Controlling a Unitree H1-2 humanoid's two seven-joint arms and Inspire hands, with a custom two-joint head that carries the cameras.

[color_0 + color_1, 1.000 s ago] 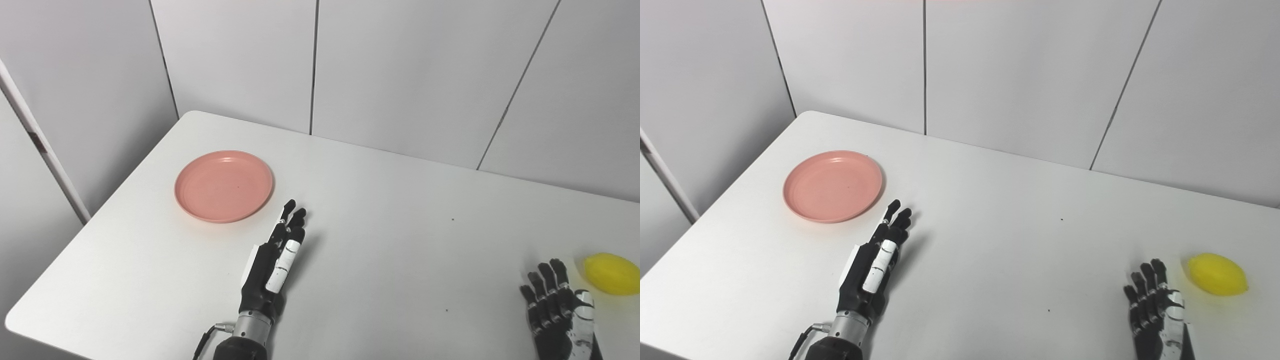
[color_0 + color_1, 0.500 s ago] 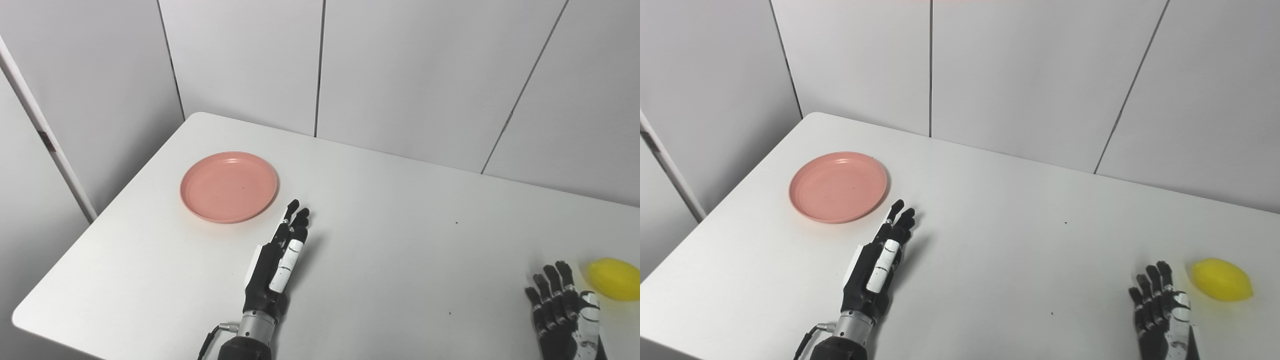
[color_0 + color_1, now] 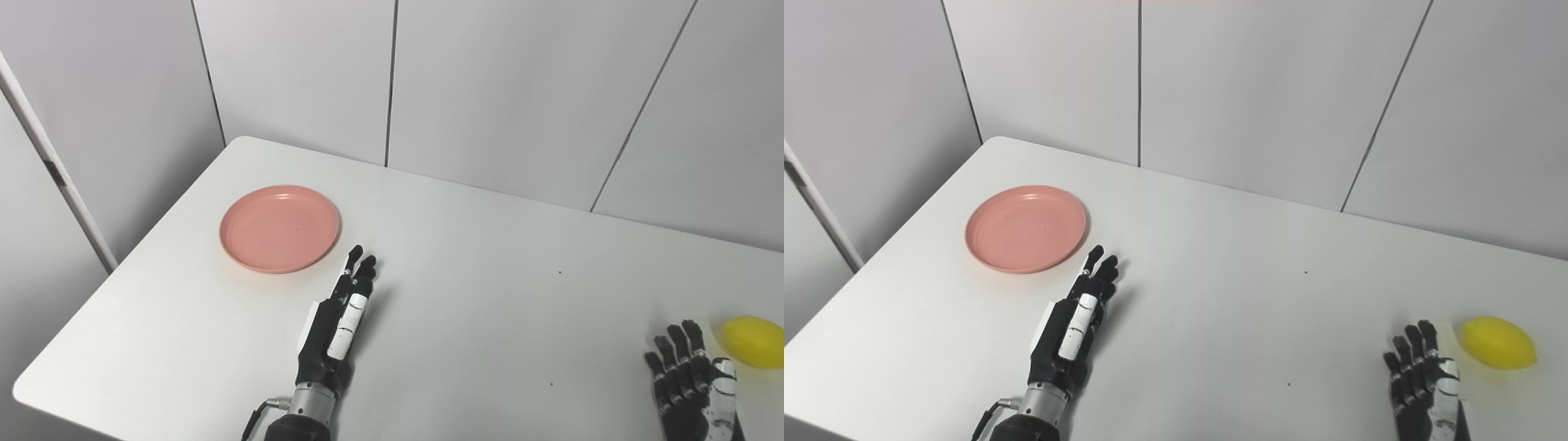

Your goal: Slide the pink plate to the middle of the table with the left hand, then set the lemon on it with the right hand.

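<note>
Currently both hands, left hand [image 3: 337, 318] and right hand [image 3: 1424, 383], are empty (fingers extended), clear of pink plate [image 3: 279, 228] and lemon [image 3: 1498, 342].

Right hand [image 3: 1424, 386]: wrist and forearm cut off by the bottom edge in both views. Lemon [image 3: 754, 350]: its right end is clipped by the frame edge in the left eye view. Left hand [image 3: 334, 327]: forearm cut off below the wrist; palm side hidden. Table [image 3: 1249, 318]: near edge and right end out of frame.
</note>
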